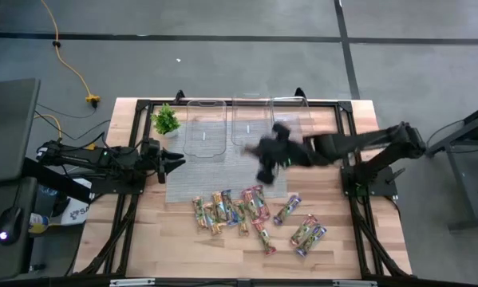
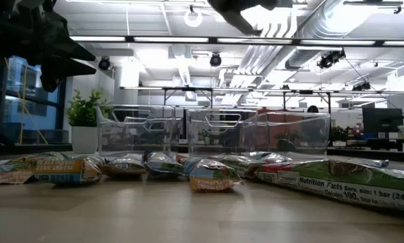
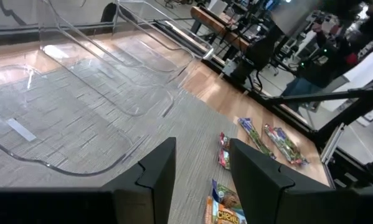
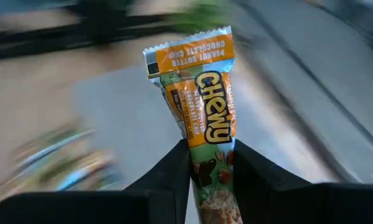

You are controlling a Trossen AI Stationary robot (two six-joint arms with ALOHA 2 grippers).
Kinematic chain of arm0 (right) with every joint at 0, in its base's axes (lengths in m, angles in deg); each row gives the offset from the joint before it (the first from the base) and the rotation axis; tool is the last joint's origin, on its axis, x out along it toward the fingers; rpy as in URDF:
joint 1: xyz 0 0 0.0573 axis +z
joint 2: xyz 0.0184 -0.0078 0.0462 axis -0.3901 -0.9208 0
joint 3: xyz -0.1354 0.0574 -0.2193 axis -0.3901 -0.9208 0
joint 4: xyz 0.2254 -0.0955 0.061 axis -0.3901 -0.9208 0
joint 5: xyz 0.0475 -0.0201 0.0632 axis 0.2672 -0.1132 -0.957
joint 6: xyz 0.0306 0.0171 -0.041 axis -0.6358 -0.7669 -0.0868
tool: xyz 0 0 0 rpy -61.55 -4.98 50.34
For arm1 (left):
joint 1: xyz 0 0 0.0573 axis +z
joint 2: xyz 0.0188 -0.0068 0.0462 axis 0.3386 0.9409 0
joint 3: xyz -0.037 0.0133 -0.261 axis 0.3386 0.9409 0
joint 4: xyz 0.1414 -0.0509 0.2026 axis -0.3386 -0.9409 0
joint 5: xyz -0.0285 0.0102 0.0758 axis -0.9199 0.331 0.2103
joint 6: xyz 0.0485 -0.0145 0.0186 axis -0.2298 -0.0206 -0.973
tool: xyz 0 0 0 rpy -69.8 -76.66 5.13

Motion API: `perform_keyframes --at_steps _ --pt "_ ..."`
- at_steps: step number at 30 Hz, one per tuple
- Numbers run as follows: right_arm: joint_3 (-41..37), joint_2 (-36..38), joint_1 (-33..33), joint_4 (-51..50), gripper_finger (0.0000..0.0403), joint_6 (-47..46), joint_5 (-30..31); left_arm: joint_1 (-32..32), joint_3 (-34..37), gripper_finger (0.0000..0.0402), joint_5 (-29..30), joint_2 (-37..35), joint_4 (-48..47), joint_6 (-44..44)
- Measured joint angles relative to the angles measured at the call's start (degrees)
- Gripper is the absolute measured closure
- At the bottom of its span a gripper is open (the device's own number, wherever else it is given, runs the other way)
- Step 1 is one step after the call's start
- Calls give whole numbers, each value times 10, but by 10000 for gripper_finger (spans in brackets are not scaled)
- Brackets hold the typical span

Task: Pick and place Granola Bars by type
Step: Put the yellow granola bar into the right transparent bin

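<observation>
Right gripper (image 1: 269, 163) above mat (image 1: 192, 179), bar (image 4: 202, 118) clamped between its fingers, sticking out ahead of them. Three tubs (image 1: 205, 127) in row just beyond gripper, at table's far edge. Loose bars (image 1: 250, 211) scattered on table (image 1: 143, 239) on near side of gripper. Plant (image 1: 166, 120) beside leftmost tub. Left gripper (image 1: 173, 162) at mat's left edge, well apart from right gripper, fingers parted.

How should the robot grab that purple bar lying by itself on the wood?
Across its narrow middle, from straight above. The purple bar lies flat and slanted, with bare table along both long sides, so fingers fit there. The right gripper holds another bar.
</observation>
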Motion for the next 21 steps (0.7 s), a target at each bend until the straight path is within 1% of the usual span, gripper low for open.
perform_keyframes --at_steps 2,4,6,9,15,21 --pt "21 0 -44 -58 314 -64 31 0 0 259 0 0 0 8" --pt "37 0 -90 -118 313 -119 39 0 0 259 0 0 0 20" --pt "38 0 -135 -165 313 -142 39 0 0 259 0 0 0 31" --pt "21 0 -198 -195 314 -147 23 0 0 259 -5 0 0 32" --pt "-47 -1 -299 -154 314 -136 -43 0 0 259 -5 0 0 57" --pt "-154 -1 -364 -96 313 -166 -119 0 0 259 -8 0 0 60"
